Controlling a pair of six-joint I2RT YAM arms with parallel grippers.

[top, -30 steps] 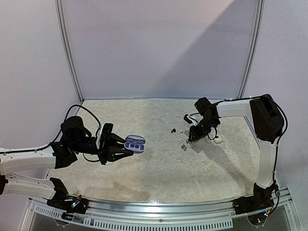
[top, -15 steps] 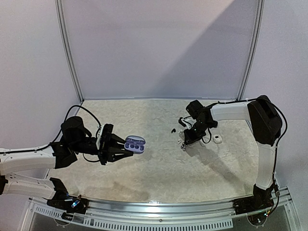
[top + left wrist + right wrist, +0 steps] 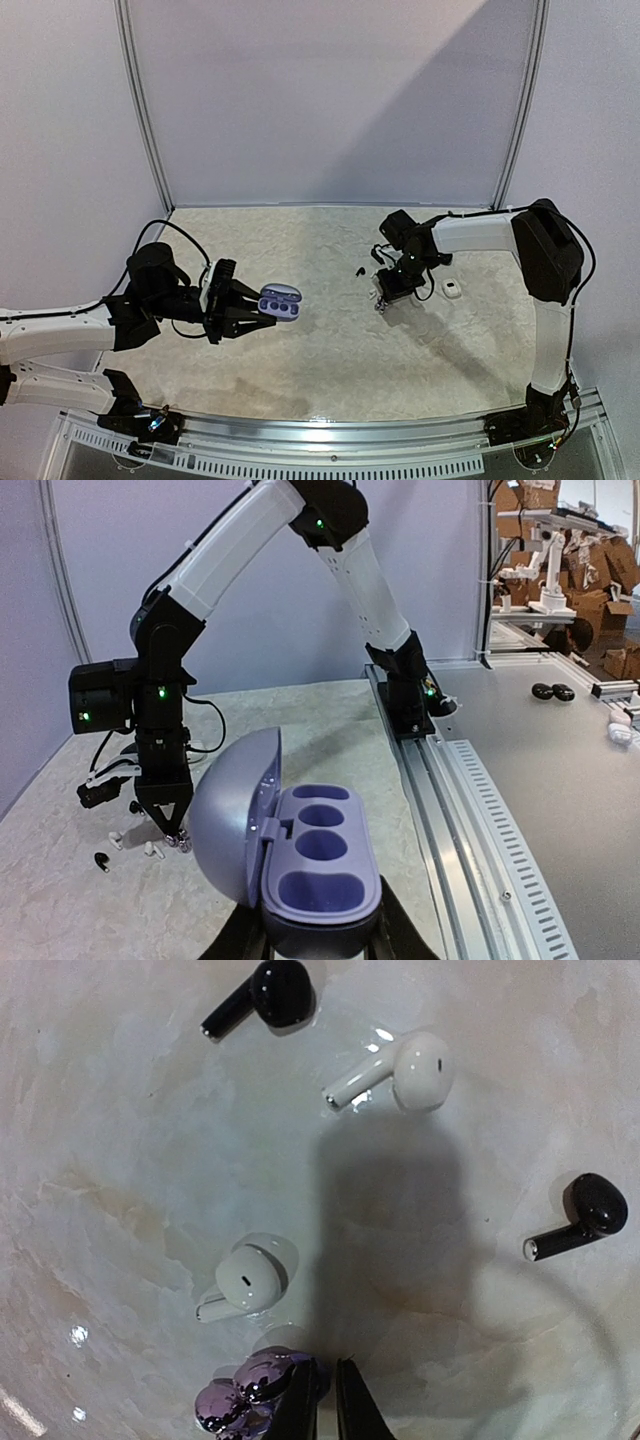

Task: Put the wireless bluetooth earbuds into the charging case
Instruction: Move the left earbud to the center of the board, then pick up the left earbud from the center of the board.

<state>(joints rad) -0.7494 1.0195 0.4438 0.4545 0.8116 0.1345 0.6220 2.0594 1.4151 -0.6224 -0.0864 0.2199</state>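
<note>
We're at pickup: left tool (image 3: 258,312) clamps the open charging case (image 3: 320,870). Well right of it, right tool (image 3: 322,1400) sits nearly closed against the purple earbuds (image 3: 243,1402) on the bench (image 3: 330,350), hold unclear. Next we need a clean pinch.

Purplish earbud (image 3: 240,1403) — half behind claw (image 3: 324,1372)

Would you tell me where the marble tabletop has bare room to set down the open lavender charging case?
The marble tabletop is bare between the open lavender charging case and the right pincer, and along the back wall. Crowded: black, white and purple earbuds under that pincer, a small white object right of them.
</note>
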